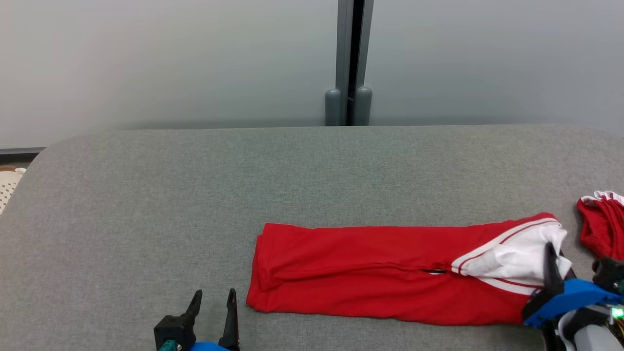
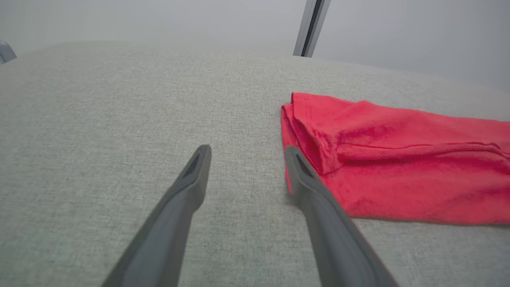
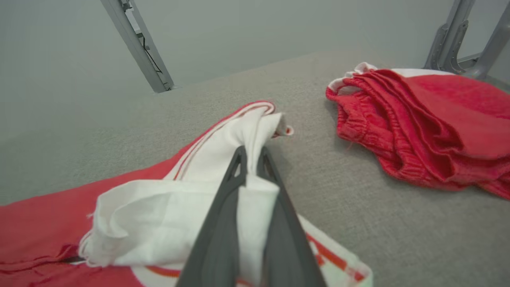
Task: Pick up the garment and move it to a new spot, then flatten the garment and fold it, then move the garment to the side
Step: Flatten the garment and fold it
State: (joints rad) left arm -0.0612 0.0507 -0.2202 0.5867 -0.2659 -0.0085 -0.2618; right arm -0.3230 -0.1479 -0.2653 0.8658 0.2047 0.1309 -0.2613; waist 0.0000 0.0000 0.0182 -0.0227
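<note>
The garment (image 1: 370,270) is red with white, red-striped panels, folded into a long strip across the grey surface. Its left folded end (image 2: 318,135) lies just right of my left gripper (image 1: 212,298), which stands open on bare cloth with nothing between its fingers (image 2: 195,175). My right gripper (image 1: 551,256) is at the strip's right end, shut on the white fabric (image 3: 247,195), which bunches up between its fingers (image 3: 235,171).
A second red garment (image 3: 422,123) with a white band and gathered waistband lies crumpled to the right (image 1: 602,222). The grey padded surface (image 1: 195,195) stretches wide behind and to the left. A grey post (image 1: 349,63) stands at the far wall.
</note>
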